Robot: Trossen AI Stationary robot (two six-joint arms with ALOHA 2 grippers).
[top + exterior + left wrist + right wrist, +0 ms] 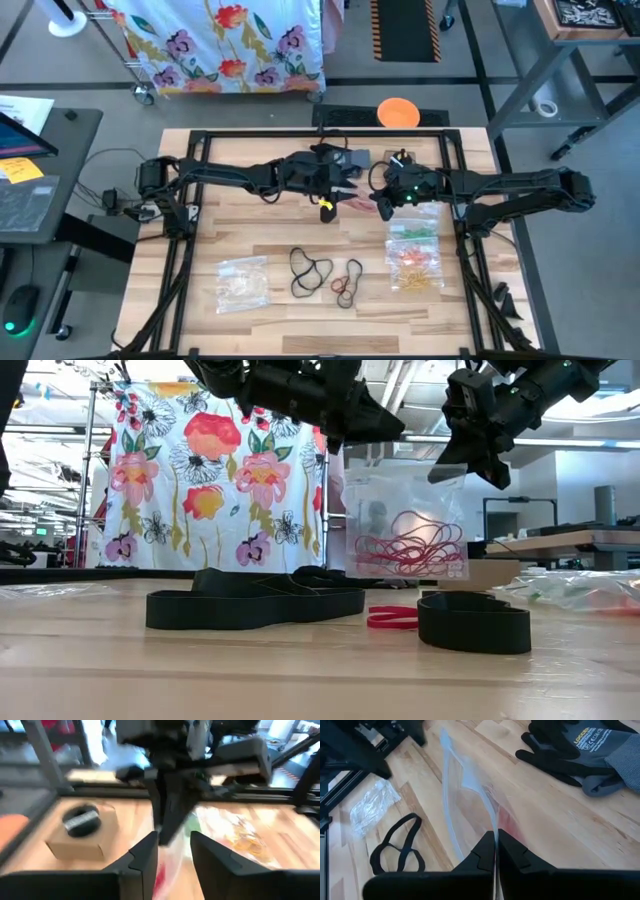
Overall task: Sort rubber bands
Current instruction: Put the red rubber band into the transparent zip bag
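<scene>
A clear plastic bag (405, 525) holding red rubber bands (410, 547) is held up above the middle of the table (270, 235), pinched at its top edge by the right gripper (496, 851), whose jaws are closed on the thin film. The left gripper (172, 851) is just beside that bag, at its mouth; its jaws stand a little apart, with nothing seen between them, so it appears to have let a band go into the bag, though that is a judgement.

Part of the sorting looks done. In the high view separate bags with green, orange-red and yellow bands lie on the right side of the table, and a clear bag (242, 283) with no bands seen in it lies to the left.

Still loose on the wood between those bags are large black bands (310, 272) and a small cluster of red and black bands (348, 283); in the low view a red band (392, 619) lies between two black ones. These remain to be bagged. A black glove (580, 747) lies near, untouched.
</scene>
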